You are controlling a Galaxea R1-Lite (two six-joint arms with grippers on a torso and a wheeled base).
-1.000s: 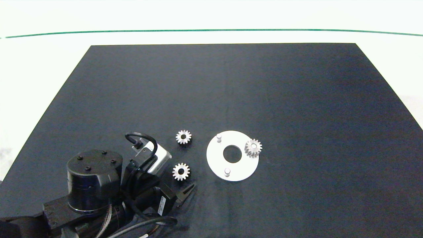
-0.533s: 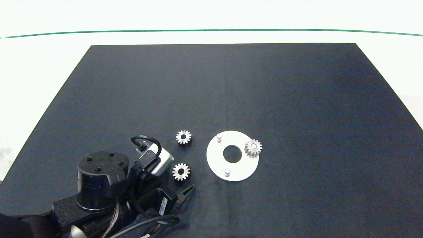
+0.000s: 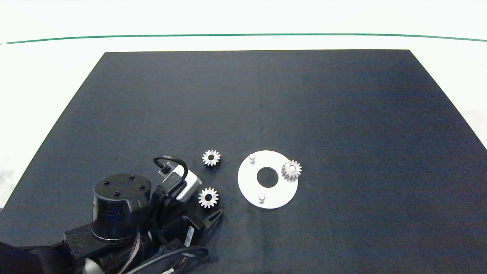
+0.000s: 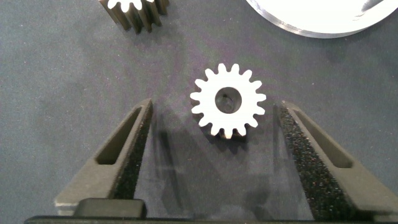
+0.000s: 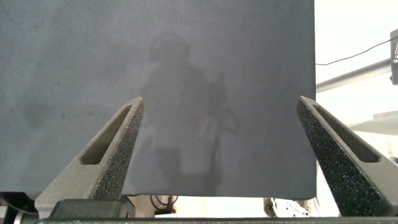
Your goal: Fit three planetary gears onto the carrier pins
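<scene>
Two silvery planetary gears (image 3: 211, 157) (image 3: 208, 197) lie flat on the black mat, left of the white disc (image 3: 247, 179). A third gear (image 3: 292, 170) sits on the disc's right-hand carrier pin. The other two carrier pins (image 3: 252, 158) (image 3: 261, 197) stand bare. My left gripper (image 4: 214, 104) is open low over the mat, and the nearer gear (image 4: 228, 101) lies between its fingertips without touching either pad. One of its fingers (image 3: 215, 217) shows just in front of that gear. My right gripper (image 5: 221, 102) is open and holds nothing.
The left arm (image 3: 121, 205) fills the mat's near left corner with its cables. The farther loose gear (image 4: 134, 12) and the disc's rim (image 4: 311, 22) lie just beyond the left fingers. The right gripper hangs over the mat's edge (image 5: 249, 196), outside the head view.
The left gripper has come down a little at the nearer loose gear. The gears and the disc have not moved.
</scene>
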